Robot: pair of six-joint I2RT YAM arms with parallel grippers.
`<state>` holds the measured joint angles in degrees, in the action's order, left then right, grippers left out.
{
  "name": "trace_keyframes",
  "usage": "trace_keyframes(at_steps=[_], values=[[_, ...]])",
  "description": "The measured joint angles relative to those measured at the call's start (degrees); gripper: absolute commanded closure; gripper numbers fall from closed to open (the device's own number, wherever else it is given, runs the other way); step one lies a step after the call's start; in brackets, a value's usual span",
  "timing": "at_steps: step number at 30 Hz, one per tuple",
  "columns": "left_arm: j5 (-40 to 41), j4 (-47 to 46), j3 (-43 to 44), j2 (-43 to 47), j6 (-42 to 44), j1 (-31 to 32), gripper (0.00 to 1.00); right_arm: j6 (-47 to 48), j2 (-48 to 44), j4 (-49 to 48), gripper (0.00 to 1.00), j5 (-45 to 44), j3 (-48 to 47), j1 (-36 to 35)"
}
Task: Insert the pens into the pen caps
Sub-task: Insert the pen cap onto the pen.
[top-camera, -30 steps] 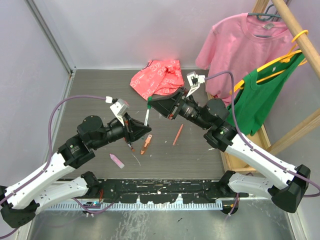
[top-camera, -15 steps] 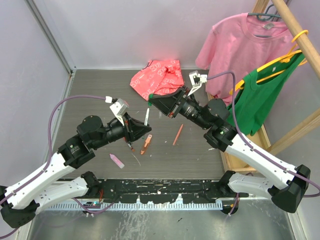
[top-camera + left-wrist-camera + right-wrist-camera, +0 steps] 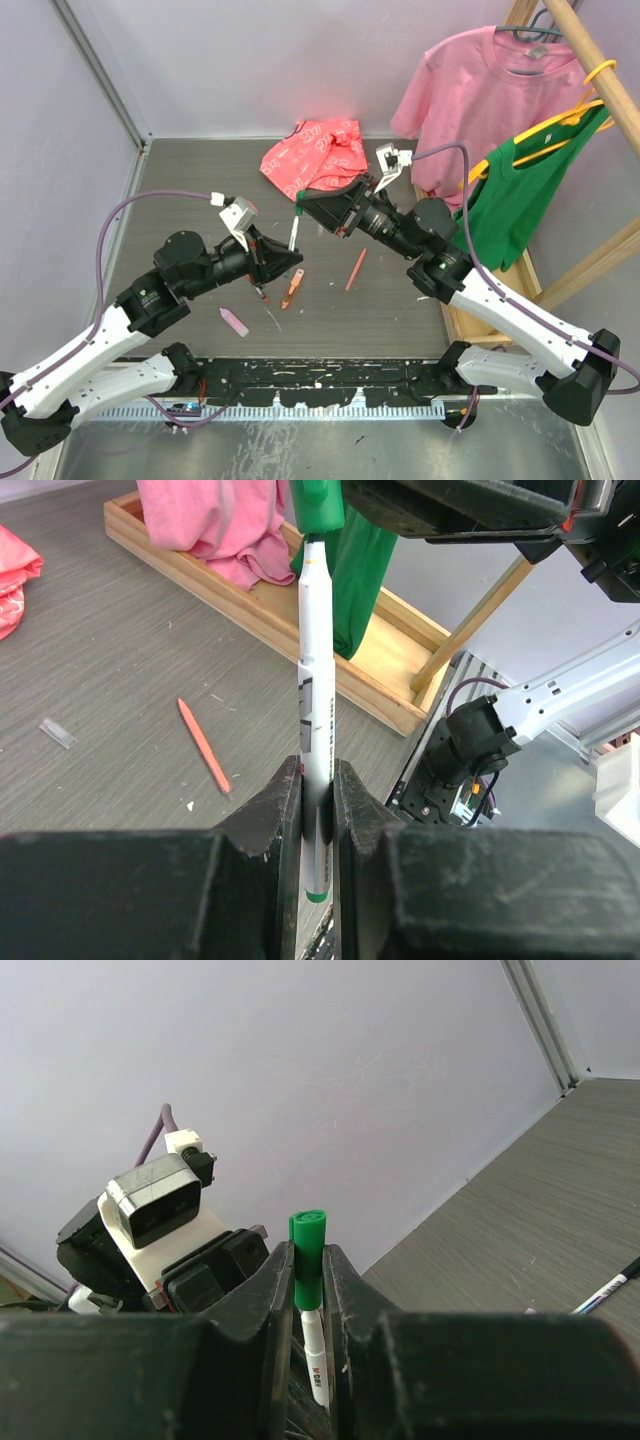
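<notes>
Top view: above the tabletop's middle, we see the left gripper (image 3: 290,262) pinching a white marker (image 3: 293,236). Left wrist: right gripper (image 3: 320,495) pinches the green cap (image 3: 318,505), seemingly on. Right wrist: same; we judge pressing home remains.

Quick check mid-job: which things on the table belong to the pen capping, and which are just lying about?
Job:
- white marker, held by the left gripper
- green cap, held by the right gripper

Lying about:
- salmon pen
- pink highlighter
- red cloth
- pink shirt
- green shirt
</notes>
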<state>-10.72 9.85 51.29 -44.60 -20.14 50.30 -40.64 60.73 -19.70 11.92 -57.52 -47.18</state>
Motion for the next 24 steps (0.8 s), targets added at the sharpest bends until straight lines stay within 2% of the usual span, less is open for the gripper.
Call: trace_keyframes(at_steps=[24], values=[[0.17, -0.17, 0.00, -0.02, -0.04, 0.00, 1.00, -1.84, 0.04, -0.94, 0.99, 2.43, 2.21, 0.00]])
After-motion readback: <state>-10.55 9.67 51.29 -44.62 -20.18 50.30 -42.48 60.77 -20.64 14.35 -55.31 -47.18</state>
